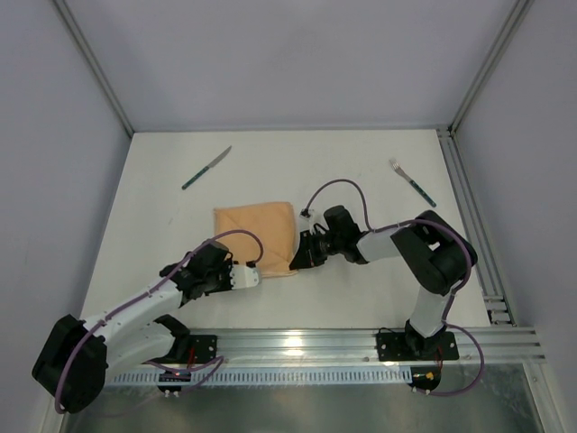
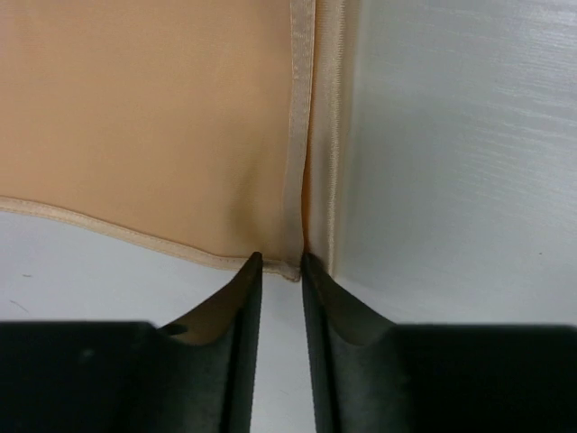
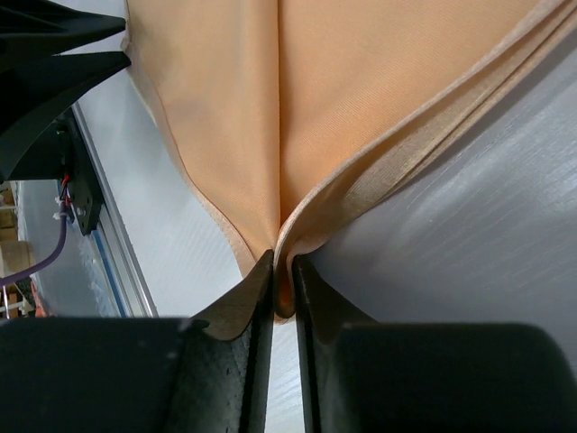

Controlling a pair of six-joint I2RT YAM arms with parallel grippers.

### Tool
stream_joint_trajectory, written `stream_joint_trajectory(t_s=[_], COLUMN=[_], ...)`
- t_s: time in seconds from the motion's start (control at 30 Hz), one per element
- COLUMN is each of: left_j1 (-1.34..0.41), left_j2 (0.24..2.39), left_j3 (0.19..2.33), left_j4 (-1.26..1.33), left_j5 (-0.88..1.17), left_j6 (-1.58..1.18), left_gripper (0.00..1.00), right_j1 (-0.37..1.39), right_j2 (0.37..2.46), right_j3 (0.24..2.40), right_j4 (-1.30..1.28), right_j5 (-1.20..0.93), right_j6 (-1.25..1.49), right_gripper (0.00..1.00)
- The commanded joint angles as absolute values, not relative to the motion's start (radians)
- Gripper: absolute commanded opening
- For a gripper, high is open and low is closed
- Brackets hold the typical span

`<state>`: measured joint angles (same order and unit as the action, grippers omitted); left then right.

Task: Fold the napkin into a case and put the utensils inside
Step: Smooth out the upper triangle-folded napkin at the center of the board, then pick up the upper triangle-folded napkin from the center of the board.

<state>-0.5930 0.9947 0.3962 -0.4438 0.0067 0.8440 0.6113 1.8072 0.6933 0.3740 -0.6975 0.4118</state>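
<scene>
one napkin (image 1: 255,236), one knife (image 1: 206,168), one fork (image 1: 412,182); right gripper (image 3: 281,275) tight on napkin edge, left gripper (image 2: 281,267) barely apart

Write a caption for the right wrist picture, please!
Right gripper pinching a corner of the folded peach napkin on the white table.

The top external camera is looking steeply down from above and behind the arm bases (image 1: 419,343), taking in the whole tabletop (image 1: 361,289). Both wrist cameras are peering along their own fingers (image 2: 239,307) (image 3: 248,307), very close, at separate near corners of the napkin (image 1: 255,236), which all three views are sharing.
</scene>
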Motion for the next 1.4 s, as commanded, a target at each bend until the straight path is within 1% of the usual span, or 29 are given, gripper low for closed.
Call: stream_joint_trajectory(t_s=[0.0,0.03,0.07,0.1,0.17,0.2,0.27,0.3,0.37,0.4,0.43,0.47,0.5,0.73,0.77,0.87,0.9,0.97,1.0,1.2,1.23,1.33,1.37], left_j1=[-0.588,-0.588,-0.588,-0.588,-0.588,-0.586,-0.588,-0.588,-0.589,-0.589,-0.595,-0.6,-0.607,-0.73,-0.78,-0.869,-0.924,-0.966,-0.989,-0.999,-1.012,-1.043,-1.057], left_j2=[0.956,0.934,0.922,0.908,0.862,0.847,0.81,0.804,0.805,0.81,0.818,0.836,0.845,0.891,0.894,0.928,0.963,1.006,1.032,1.228,1.251,1.357,1.4], left_j3=[0.403,0.411,0.419,0.439,0.46,0.477,0.48,0.479,0.457,0.448,0.43,0.423,0.422,0.39,0.368,0.339,0.33,0.324,0.316,0.285,0.287,0.285,0.279], left_j4=[-0.449,-0.478,-0.495,-0.532,-0.575,-0.612,-0.624,-0.623,-0.591,-0.571,-0.549,-0.514,-0.494,-0.24,-0.18,-0.114,-0.077,-0.023,0.053,0.331,0.381,0.449,0.504], left_j5=[0.031,0.041,0.069,0.084,0.135,0.147,0.146,0.134,0.121,0.124,0.132,0.135,0.132,0.046,0.035,-0.024,-0.044,-0.119,-0.135,-0.235,-0.254,-0.354,-0.386], left_j6=[0.815,0.815,0.812,0.807,0.808,0.813,0.821,0.824,0.83,0.83,0.824,0.816,0.808,0.753,0.74,0.723,0.721,0.71,0.706,0.67,0.675,0.718,0.733], left_gripper=[0.3,0.37,0.41,0.48,0.54,0.6,0.65,0.7,0.74,0.79,0.83,0.94,0.99,0.99,0.99,0.99,0.99,0.99,0.99,0.99,0.98,0.88,0.83], right_j1=[0.623,0.623,0.623,0.623,0.623,0.623,0.621,0.623,0.621,0.621,0.623,0.623,0.623,0.621,0.623,0.621,0.623,0.623,0.623,0.623,0.624,0.624,0.624], right_j2=[1.853,1.842,1.838,1.832,1.813,1.801,1.792,1.787,1.773,1.766,1.761,1.749,1.741,1.678,1.666,1.643,1.634,1.626,1.625,1.623,1.618,1.615,1.612], right_j3=[0.652,0.653,0.653,0.653,0.653,0.66,0.67,0.676,0.686,0.689,0.695,0.699,0.707,0.713,0.71,0.703,0.703,0.698,0.695,0.695,0.693,0.698,0.699], right_j4=[0.236,0.23,0.229,0.229,0.224,0.216,0.201,0.19,0.183,0.181,0.179,0.179,0.181,0.227,0.253,0.281,0.296,0.322,0.331,0.337,0.342,0.327,0.318], right_j5=[-0.591,-0.591,-0.598,-0.601,-0.615,-0.621,-0.633,-0.643,-0.653,-0.663,-0.667,-0.678,-0.683,-0.704,-0.706,-0.703,-0.696,-0.678,-0.672,-0.641,-0.64,-0.626,-0.623], right_j6=[0.36,0.362,0.367,0.374,0.386,0.4,0.417,0.426,0.469,0.488,0.524,0.544,0.563,0.704,0.75,0.808,0.842,0.876,0.906,0.948,0.953,0.947,0.943], right_gripper=[0.17,0.15,0.14,0.12,0.09,0.06,0.04,0.04,0.04,0.04,0.04,0.04,0.04,0.04,0.04,0.04,0.04,0.04,0.04,0.04,0.04,0.04,0.04])
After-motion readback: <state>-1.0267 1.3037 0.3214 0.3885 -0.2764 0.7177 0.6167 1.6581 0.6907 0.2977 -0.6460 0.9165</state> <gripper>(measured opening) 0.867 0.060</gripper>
